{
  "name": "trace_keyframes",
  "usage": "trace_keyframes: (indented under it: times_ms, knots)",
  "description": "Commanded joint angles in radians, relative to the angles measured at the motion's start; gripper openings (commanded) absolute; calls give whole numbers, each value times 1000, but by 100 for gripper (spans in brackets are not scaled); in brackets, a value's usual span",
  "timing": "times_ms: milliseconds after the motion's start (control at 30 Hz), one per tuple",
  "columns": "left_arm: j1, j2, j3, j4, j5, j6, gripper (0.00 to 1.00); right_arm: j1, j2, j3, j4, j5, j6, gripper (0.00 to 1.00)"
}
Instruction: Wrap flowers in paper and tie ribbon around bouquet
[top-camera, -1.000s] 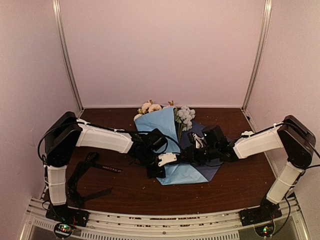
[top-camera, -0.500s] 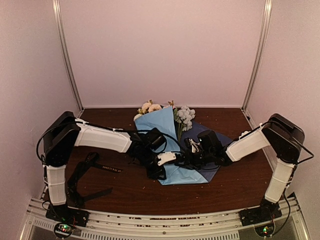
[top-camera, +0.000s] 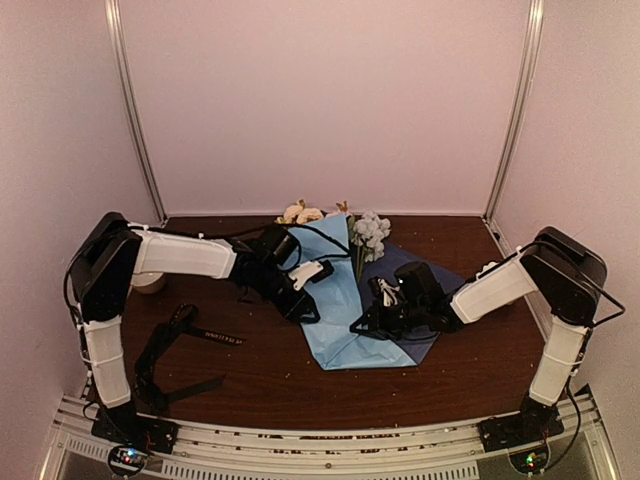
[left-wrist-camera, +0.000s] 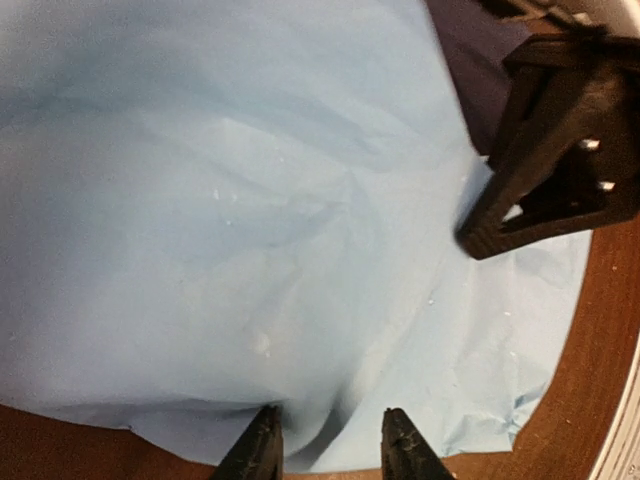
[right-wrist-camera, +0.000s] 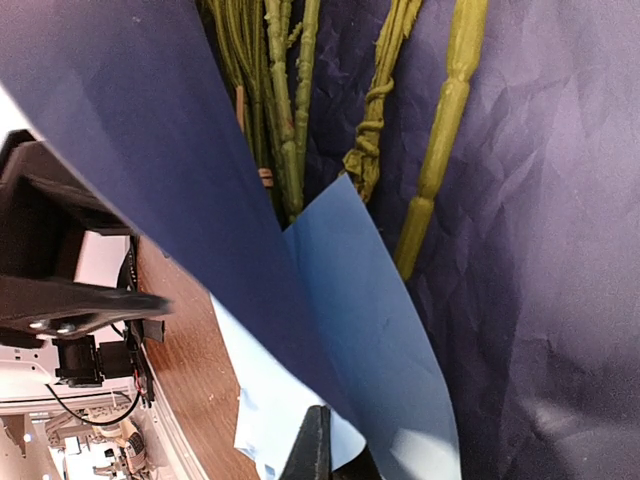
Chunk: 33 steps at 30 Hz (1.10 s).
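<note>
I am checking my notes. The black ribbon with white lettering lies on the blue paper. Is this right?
Not quite. The black ribbon with white lettering lies on the bare wooden table, left of the blue paper and apart from it. The top external view shows this.

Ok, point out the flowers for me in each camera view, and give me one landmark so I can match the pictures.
Top external: the flowers lie at the far end of the paper, heads toward the back wall.
Left wrist: not in it; only the light blue side of the paper and some table.
Right wrist: their green stems along the top, on the dark blue side.
Shared landmark: the paper.
</note>
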Motion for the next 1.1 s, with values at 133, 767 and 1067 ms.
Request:
trace_keyframes:
  times_ms: [133,767,1067]
  knots:
    - [37,98,42,-34,-190,-124,27,-3,-6,-23,-6,20,-20,0]
    - [198,-1,9,27,-174,-107,25,-4,1,-22,-22,19,-34,0]
    - [189,128,148,54,-25,-112,27,-3,0,-19,-24,21,-34,0]
